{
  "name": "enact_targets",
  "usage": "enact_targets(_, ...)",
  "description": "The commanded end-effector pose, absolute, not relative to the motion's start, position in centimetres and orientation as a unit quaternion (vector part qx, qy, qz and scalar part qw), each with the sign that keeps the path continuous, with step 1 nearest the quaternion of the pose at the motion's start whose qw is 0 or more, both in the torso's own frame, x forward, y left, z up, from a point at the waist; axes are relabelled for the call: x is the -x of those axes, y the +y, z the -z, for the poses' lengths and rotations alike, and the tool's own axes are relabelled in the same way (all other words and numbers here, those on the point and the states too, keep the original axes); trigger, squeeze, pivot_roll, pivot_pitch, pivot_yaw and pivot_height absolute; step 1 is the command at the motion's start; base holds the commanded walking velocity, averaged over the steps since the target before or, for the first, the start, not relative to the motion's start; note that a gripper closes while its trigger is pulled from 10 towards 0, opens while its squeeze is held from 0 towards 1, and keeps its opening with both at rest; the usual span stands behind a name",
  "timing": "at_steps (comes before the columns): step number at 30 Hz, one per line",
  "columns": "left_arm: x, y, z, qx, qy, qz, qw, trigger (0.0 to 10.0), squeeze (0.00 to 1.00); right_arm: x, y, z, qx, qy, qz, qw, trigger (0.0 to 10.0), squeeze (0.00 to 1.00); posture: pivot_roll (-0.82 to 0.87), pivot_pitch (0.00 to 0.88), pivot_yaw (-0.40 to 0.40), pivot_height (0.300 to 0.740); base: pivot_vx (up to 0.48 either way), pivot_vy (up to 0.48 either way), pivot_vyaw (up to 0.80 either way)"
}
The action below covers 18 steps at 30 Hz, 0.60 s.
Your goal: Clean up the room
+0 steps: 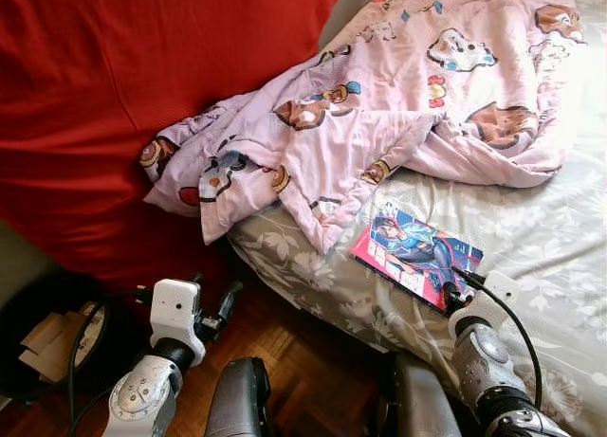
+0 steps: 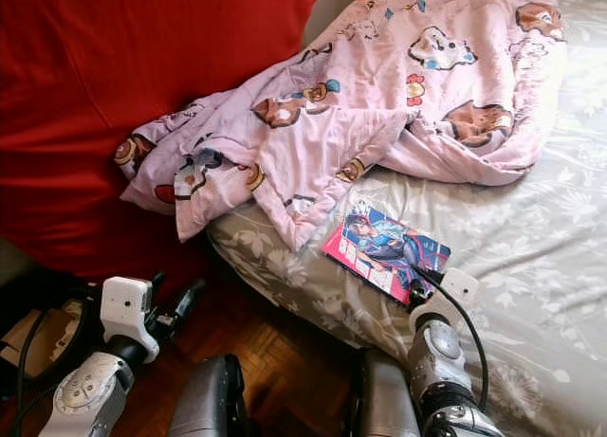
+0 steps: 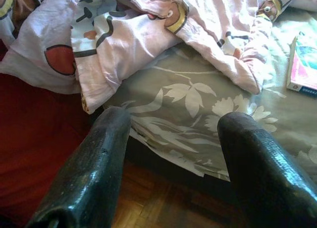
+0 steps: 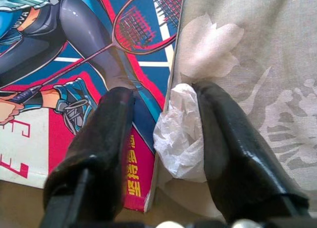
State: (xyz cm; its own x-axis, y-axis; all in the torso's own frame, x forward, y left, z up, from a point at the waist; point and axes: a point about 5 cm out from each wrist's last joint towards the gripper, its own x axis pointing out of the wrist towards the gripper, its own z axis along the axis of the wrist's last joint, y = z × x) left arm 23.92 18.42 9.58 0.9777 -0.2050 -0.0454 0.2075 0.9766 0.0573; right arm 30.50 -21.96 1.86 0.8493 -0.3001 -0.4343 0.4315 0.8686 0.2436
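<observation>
A comic book (image 1: pixel 415 252) with a badminton player on its cover lies flat on the grey floral bed sheet (image 1: pixel 560 257), near the bed's edge. My right gripper (image 4: pixel 163 92) is down at the book's near corner, open. One finger rests on the cover and a crumpled white wad (image 4: pixel 178 134) sits between the fingers, against the other finger. A pink cartoon-print quilt (image 1: pixel 398 105) lies rumpled across the bed beyond the book. Over the wooden floor by the bed's corner, my left gripper (image 3: pixel 173 121) is open and holds nothing.
A big red cushion (image 1: pixel 114 96) leans against the bed on the left. A dark bin or bag with cardboard pieces (image 1: pixel 47 342) sits on the floor at the far left. Wooden floor (image 1: pixel 303 352) shows between my arms.
</observation>
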Motion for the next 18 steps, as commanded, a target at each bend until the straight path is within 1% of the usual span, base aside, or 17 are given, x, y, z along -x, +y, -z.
enact_targets(1, -23.5, 18.92, -8.91, -0.039, 0.035, 0.099, 0.994, 10.0, 0.0, -29.88, -22.2, -1.26, -0.171, 0.205, 0.209, 0.941, 0.0, 0.0, 0.16, 0.198, 0.077, 0.581, 0.0, 0.0, 0.0)
enact_targets(18, -23.65, 19.33, -8.66, -0.049, 0.037, 0.093, 0.994, 10.0, 0.0, -29.46, -22.84, -1.03, -0.164, 0.208, 0.233, 0.936, 0.0, 0.0, 0.16, 0.178, 0.075, 0.581, 0.0, 0.0, 0.0)
